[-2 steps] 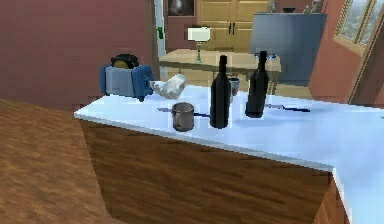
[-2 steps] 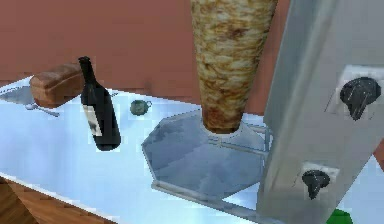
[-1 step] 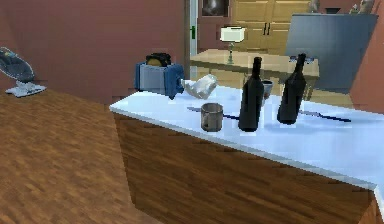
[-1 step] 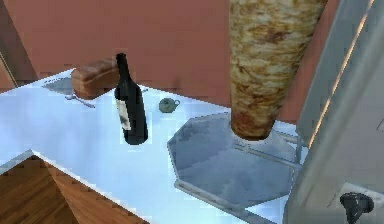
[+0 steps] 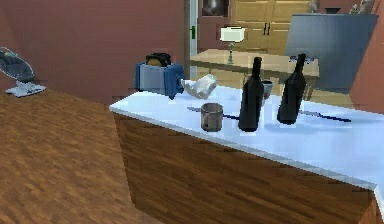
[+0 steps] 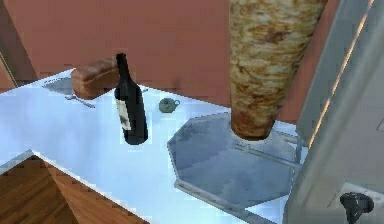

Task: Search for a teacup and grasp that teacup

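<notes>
In the forward view, a grey-blue object [image 5: 15, 68] lies on the wooden floor [image 5: 60, 150] at the left. To its right runs a white counter [image 5: 330, 142] with a wooden front. At its far left end stands a blue toaster [image 5: 158, 76], with a white thing [image 5: 200, 84] lying just beside it. A metal mug [image 5: 211, 116] stands near the front edge. Right of it are two dark bottles [image 5: 252, 95] [image 5: 292, 90], both upright. Behind the counter a lamp [image 5: 233, 36] sits on a low table [image 5: 215, 60].

In the arm side view, a loaf [image 6: 95, 78] lies at the back left of a white worktop [image 6: 60, 135]. A dark bottle [image 6: 128, 100] stands upright near it. Just right of that bottle and farther back sits a small green cup [image 6: 168, 104] with a handle, upright on the worktop: the likeliest teacup. Farther right is a grey eight-sided tray [image 6: 215, 165], with a mottled brown cone [image 6: 265, 60] rising from its far side.

The state of the gripper's fingers cannot be told.
</notes>
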